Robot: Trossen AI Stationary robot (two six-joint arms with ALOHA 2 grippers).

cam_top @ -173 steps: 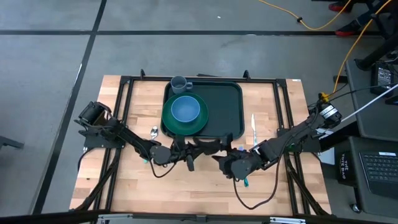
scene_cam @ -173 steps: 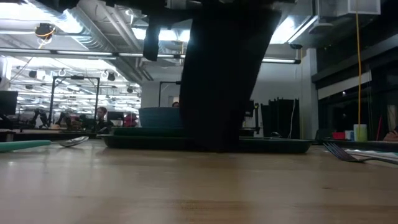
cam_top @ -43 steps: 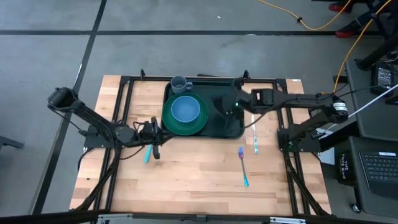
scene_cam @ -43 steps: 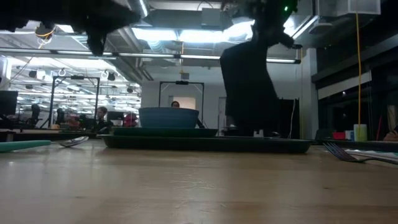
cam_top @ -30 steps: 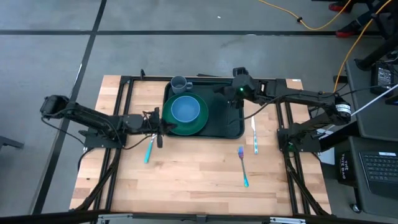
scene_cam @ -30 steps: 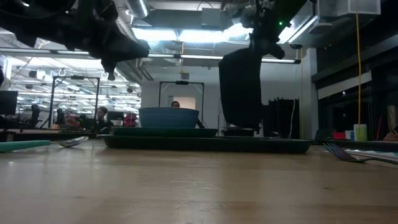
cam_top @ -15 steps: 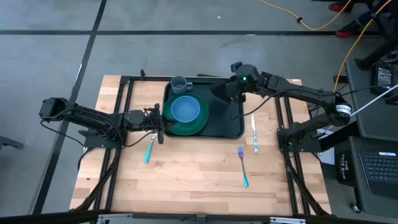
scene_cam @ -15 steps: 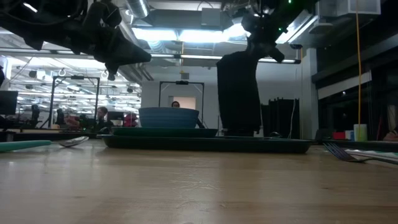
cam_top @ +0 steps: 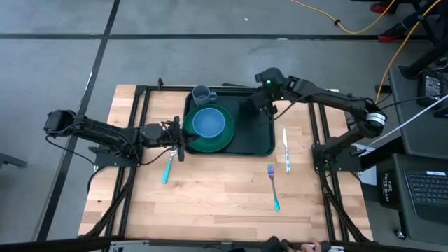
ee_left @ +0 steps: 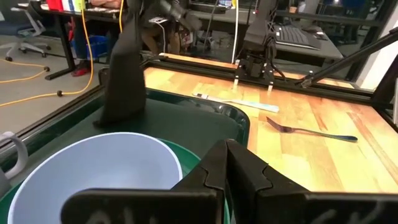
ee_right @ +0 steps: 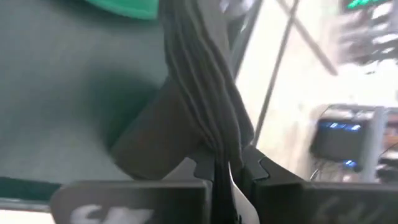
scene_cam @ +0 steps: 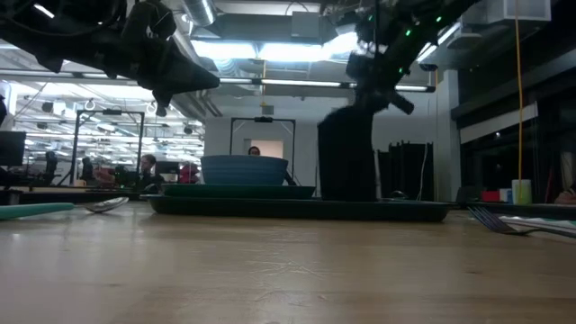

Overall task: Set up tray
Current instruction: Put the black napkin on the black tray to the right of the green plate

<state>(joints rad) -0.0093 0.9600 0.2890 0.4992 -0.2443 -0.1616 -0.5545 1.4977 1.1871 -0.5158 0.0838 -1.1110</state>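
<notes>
Wooden table [cam_top: 224, 203]: tray [cam_top: 257, 136] flat, long axis left-right.

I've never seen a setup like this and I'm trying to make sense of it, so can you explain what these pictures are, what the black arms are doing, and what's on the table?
This is a robot with two dark arms at a wooden table. One picture looks straight down from above, one looks level across the tabletop, and two come from cameras on the arms' wrists.

On the table lies a dark green tray. It carries a green plate with a blue bowl on it, and a grey mug at the far edge. Beside the tray lie a spoon on one side and a knife and a fork on the other.

The right gripper is shut on a dark cloth, probably a napkin, hanging over the tray's right part. The left gripper is shut and empty, at the plate's left edge.
</notes>
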